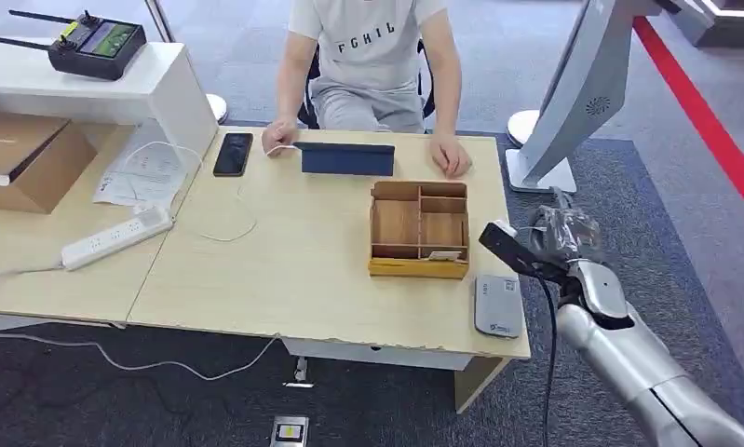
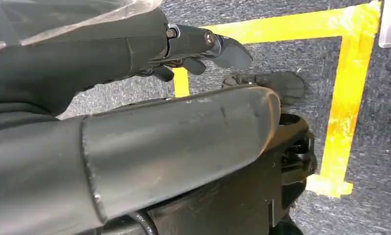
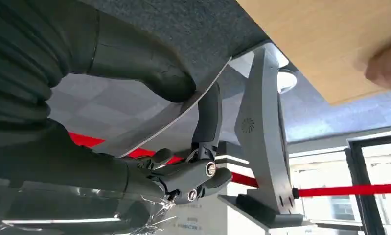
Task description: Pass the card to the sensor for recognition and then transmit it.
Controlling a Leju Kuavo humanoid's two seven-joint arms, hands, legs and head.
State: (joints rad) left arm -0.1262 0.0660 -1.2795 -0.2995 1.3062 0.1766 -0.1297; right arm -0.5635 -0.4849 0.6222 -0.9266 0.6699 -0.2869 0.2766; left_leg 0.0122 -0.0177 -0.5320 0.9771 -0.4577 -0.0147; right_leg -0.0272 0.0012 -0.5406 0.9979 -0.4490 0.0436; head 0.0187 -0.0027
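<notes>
Starting at the far left of the head view, we see a radio controller (image 1: 93,42) with two antennas on a white shelf (image 1: 116,84), a cardboard box (image 1: 23,158) below it, and a white power strip (image 1: 116,237) lying on the table (image 1: 284,270). Next comes a black phone (image 1: 233,154) lying flat, then a dark blue folder (image 1: 346,158) standing near the far edge, in front of a seated person (image 1: 372,65) whose hands rest on the tabletop beside it.

Right of centre sits a wooden organiser (image 1: 419,230) with several compartments. Just beside it, at the table's near right corner, lies the grey sensor (image 1: 497,304), flat on the wood.

Further right we find the right hand (image 1: 559,237), raised off the table's right edge and beside the sensor. In the right wrist view the card (image 3: 169,115) is pinched between the thick thumb and the darker fingers (image 3: 208,122); it looks bent in a curve. In that view its long axis seems to run across the hand's grip, one end sticking out past the thumb, but which way it points in the room we cannot tell. Behind the hand stands a grey kiosk (image 1: 577,93) on a white base.

The left hand (image 2: 198,46) hangs low over dark carpet marked with yellow tape (image 2: 347,98); its fingers curl inward with nothing in them.
</notes>
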